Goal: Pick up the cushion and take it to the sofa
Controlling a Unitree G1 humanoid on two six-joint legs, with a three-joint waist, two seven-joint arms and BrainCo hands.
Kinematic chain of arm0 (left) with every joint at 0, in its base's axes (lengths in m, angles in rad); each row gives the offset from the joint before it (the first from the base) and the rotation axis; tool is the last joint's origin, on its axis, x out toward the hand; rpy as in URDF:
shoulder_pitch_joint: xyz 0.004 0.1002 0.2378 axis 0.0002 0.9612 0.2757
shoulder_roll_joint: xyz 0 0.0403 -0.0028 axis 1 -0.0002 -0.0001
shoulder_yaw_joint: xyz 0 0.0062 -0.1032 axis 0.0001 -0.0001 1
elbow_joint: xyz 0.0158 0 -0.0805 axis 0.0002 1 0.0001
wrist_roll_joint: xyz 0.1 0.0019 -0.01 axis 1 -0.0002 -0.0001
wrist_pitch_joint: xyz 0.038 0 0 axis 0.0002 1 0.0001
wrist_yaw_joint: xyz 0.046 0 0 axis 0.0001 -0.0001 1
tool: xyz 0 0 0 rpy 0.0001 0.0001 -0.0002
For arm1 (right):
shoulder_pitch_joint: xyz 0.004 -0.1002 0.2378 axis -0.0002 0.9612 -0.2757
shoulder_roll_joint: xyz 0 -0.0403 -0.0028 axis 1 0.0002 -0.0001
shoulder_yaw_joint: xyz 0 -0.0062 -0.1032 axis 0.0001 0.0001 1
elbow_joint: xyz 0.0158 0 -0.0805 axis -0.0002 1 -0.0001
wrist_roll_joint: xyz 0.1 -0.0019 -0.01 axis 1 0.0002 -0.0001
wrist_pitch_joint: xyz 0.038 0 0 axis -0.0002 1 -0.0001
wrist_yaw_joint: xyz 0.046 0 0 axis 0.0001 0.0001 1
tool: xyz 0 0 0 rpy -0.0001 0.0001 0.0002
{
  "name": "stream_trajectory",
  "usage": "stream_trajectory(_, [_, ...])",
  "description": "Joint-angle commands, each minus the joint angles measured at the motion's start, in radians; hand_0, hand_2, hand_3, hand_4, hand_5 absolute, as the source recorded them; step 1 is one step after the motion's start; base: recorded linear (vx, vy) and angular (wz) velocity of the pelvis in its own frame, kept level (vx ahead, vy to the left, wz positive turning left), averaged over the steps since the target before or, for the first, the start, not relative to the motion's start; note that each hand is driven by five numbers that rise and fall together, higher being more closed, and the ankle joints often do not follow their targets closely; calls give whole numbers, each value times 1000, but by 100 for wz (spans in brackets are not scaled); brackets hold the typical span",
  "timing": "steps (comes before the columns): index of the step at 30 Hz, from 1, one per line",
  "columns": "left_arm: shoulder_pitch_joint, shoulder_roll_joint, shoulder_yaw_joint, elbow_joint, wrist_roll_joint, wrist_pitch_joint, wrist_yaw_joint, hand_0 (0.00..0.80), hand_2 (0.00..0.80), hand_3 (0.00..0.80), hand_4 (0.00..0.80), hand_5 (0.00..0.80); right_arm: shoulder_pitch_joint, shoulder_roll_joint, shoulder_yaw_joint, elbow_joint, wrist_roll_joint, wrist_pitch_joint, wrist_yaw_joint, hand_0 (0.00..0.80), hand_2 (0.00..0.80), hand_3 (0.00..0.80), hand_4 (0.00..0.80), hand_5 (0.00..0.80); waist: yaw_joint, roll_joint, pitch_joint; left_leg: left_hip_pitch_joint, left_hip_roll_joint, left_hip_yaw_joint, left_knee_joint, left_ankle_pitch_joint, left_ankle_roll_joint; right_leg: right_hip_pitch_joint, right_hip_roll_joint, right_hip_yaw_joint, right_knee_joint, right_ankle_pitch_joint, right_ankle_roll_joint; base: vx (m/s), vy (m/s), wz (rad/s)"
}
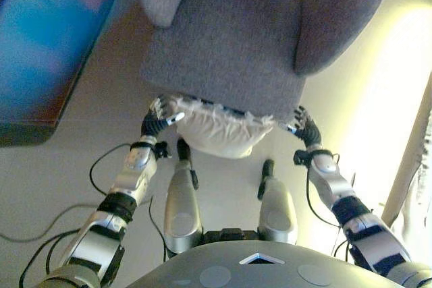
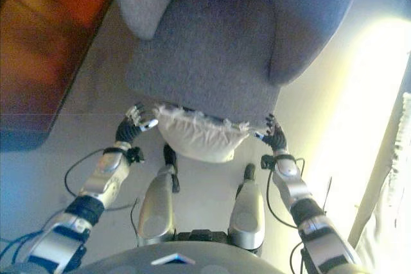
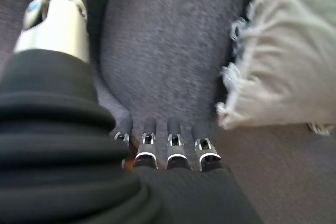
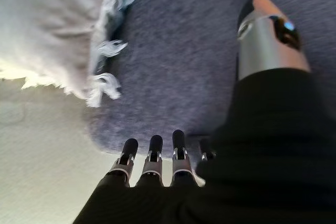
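Observation:
A white cushion (image 1: 219, 129) with a fringed edge rests against the front edge of the grey sofa seat (image 1: 223, 45), hanging partly over it. My left hand (image 1: 158, 118) is by the cushion's left corner and my right hand (image 1: 305, 126) by its right corner. In the left wrist view the fingers (image 3: 157, 145) are straight against the grey fabric, with the cushion (image 3: 289, 66) a little apart from them. In the right wrist view the fingers (image 4: 152, 156) are also straight at the seat's edge, and the cushion (image 4: 47, 24) lies off to the side. Both hands are open and hold nothing.
The sofa's padded arms (image 1: 337, 11) rise on both sides of the seat. A dark low piece with a glossy top (image 1: 40, 45) stands on the left. A pale curtain (image 1: 422, 166) hangs at the right edge, above the light floor (image 1: 364, 92).

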Motion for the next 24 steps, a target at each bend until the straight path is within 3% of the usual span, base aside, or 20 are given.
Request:
stream_trajectory(1, [-90,-33,-21,68,7,-56,37,0,0,0,0,0,-82,-32,4,-13,-13,-15,-39,0,0,0,0,0,-17,5,22,-103,-16,-49,223,-173,-6,-183,21,20,46,110,-59,-203,62,2])
stream_trajectory(4, [-145,-48,-16,107,-18,-81,64,0,0,0,0,0,-158,-44,20,18,-30,8,-47,0,0,0,0,0,-22,27,49,-218,-16,-70,301,-186,-5,-305,25,42,137,93,-73,-159,67,-5])
stream_trajectory(8, [-180,-53,-14,106,-51,-100,59,0,0,0,0,0,-244,-67,38,70,-93,33,-31,0,0,0,0,0,-16,48,71,-350,-10,-66,386,-197,2,-443,14,47,255,74,-85,-88,52,-3])
stream_trajectory(10, [-213,-48,-17,114,-87,-94,54,0,0,0,0,0,-310,-96,53,129,-60,47,-4,0,0,0,0,0,-9,57,77,-412,-5,-63,468,-245,3,-510,3,51,348,34,-85,-11,22,-2])
stream_trajectory(16, [-318,-19,15,174,-171,-122,58,0,0,0,0,0,-445,-107,33,236,84,54,39,0,0,0,0,0,-6,59,79,-593,14,-56,695,-321,27,-693,-9,58,581,-32,-107,-25,10,6])
stream_trajectory(24, [-295,-6,89,188,-201,-136,139,0,0,0,0,0,-445,-109,15,221,128,64,89,0,0,0,0,0,-5,54,88,-733,18,-74,914,-411,45,-835,-16,86,774,-117,-128,40,-6,4])
